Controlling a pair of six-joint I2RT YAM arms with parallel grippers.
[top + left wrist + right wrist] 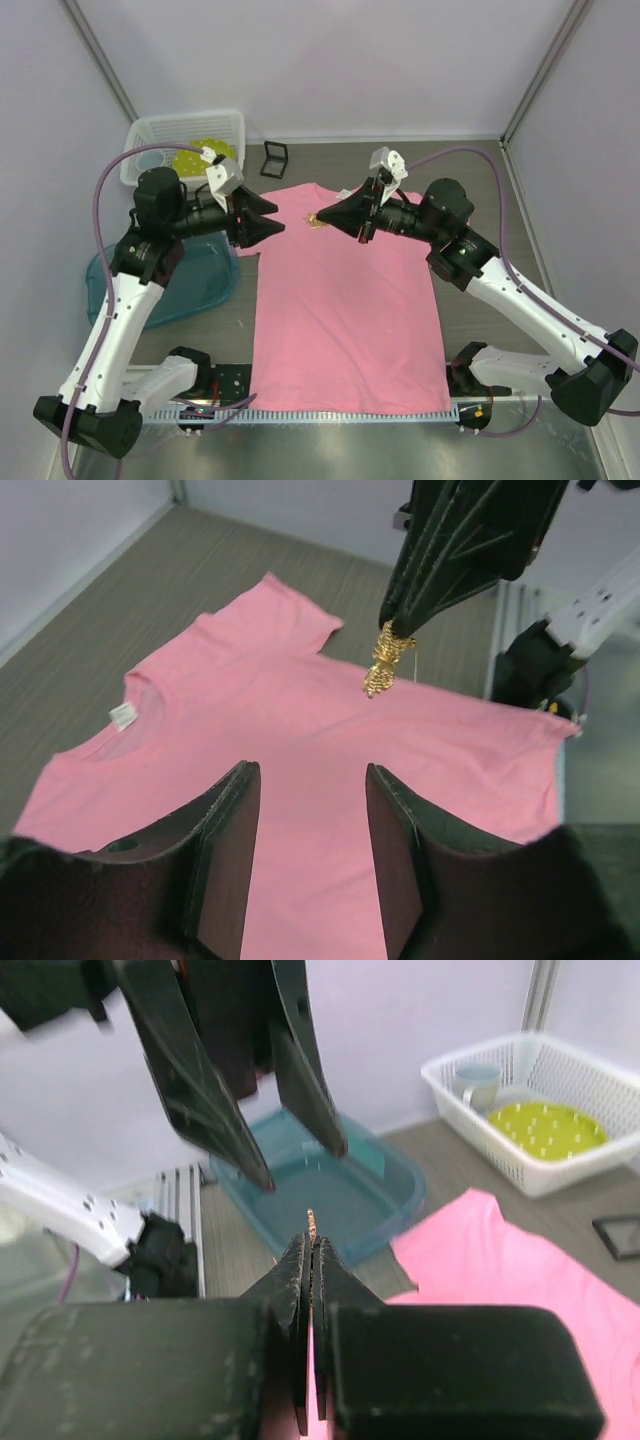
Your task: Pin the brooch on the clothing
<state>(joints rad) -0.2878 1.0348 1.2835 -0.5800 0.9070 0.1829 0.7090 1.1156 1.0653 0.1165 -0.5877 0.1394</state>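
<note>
From the top view, a plain pink short-sleeved T-shirt (345, 320) lies flat on the grey-brown table (480, 180), with its collar on the side far from the arm bases. The right gripper (327, 221) is over the upper chest, just below the collar, and its jaws are pressed together on the tiny pale gold flower-shaped brooch (319, 220). The left gripper (277, 222) is near it on the other side, over the shoulder part of the shirt. Its fingers are apart and carry nothing. Behind the shirt there is a small black square box (274, 158) and a white plastic basket (232, 125). A teal plastic tray (200, 290) lies beside the left sleeve.

In the left wrist view, the left jaws stand apart and empty above the pink fabric. The brooch hangs from the tip of the right gripper over the shirt. Its lowest part is well above the cloth. The small white label (122, 716) is visible inside the collar.

In the right wrist view, the two right fingers are clamped together and only a thin gold edge of the brooch shows between their tips. The left gripper is open in front of them.

In my judgement, the brooch is already picked up and brought to the right place. The pinning itself is not yet done, because no pin is seen through the fabric. What is left is to take hold of the brooch with the left gripper too, lower it, fasten it and let it go.
</note>
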